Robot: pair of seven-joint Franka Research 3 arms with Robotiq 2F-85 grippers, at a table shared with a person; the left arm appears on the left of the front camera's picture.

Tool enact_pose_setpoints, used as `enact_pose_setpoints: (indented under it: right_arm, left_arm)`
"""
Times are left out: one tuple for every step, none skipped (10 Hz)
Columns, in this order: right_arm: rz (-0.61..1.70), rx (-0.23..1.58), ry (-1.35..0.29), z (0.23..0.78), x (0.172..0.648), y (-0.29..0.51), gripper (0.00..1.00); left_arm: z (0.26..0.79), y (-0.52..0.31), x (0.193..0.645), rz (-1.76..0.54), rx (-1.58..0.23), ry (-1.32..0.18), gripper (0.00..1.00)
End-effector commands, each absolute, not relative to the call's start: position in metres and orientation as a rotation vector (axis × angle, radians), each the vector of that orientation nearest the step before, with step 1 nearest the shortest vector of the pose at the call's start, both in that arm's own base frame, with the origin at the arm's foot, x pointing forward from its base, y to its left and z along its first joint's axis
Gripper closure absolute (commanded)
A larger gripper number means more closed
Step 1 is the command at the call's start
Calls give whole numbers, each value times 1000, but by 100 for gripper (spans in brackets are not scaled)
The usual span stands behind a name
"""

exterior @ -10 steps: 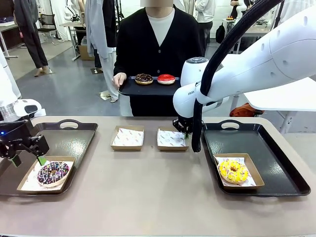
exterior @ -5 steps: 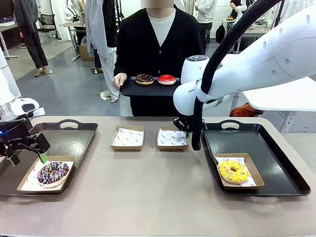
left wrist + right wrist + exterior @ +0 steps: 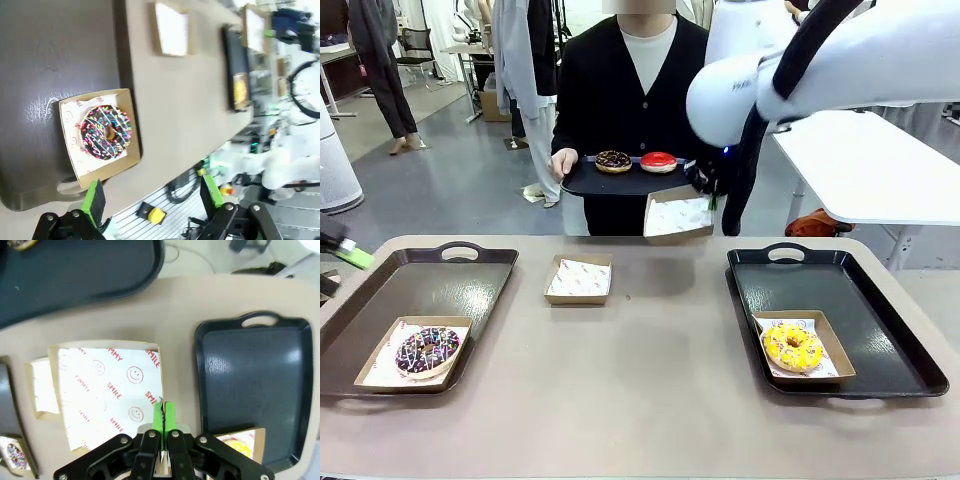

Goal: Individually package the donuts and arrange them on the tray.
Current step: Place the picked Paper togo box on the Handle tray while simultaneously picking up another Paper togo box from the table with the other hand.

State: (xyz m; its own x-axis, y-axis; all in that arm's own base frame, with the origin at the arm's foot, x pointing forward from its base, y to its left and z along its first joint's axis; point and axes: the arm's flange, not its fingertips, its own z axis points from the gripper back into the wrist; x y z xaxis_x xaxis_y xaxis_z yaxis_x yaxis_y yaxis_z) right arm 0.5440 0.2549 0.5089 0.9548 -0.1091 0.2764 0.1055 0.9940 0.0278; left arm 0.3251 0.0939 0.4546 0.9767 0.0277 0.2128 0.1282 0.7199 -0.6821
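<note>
In all there are 4 donuts point(image 3: 427, 351) point(image 3: 792, 346) point(image 3: 612, 160) point(image 3: 657, 160), 4 cardboard boxes point(image 3: 380, 384) point(image 3: 579, 279) point(image 3: 678, 215) point(image 3: 832, 348) and 3 black trays point(image 3: 440, 285) point(image 3: 800, 285) point(image 3: 620, 182).

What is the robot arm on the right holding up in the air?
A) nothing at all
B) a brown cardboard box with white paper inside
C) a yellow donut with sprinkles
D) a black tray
B: the right gripper is shut on the edge of a shallow brown cardboard box lined with white paper, held above the table with no donut in it.
</note>
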Motion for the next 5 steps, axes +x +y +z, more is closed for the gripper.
enact_pose_setpoints:
  right_arm:
    - [-118, -26, -279, 514, 559, 261, 100]
    - [-114, -36, -272, 519, 564, 263, 100]
    - [-107, -34, -252, 521, 570, 270, 100]
    - [-101, -39, -233, 523, 574, 274, 100]
    - [-91, -46, -224, 525, 583, 278, 100]
  left_arm:
    - [454, 149, 294, -71, -971, -296, 0]
    - [452, 178, 283, -45, -1044, -329, 0]
    - [450, 202, 279, -19, -1115, -340, 0]
    - [447, 218, 273, 2, -1174, -344, 0]
    - [433, 234, 280, 8, -1231, -325, 0]
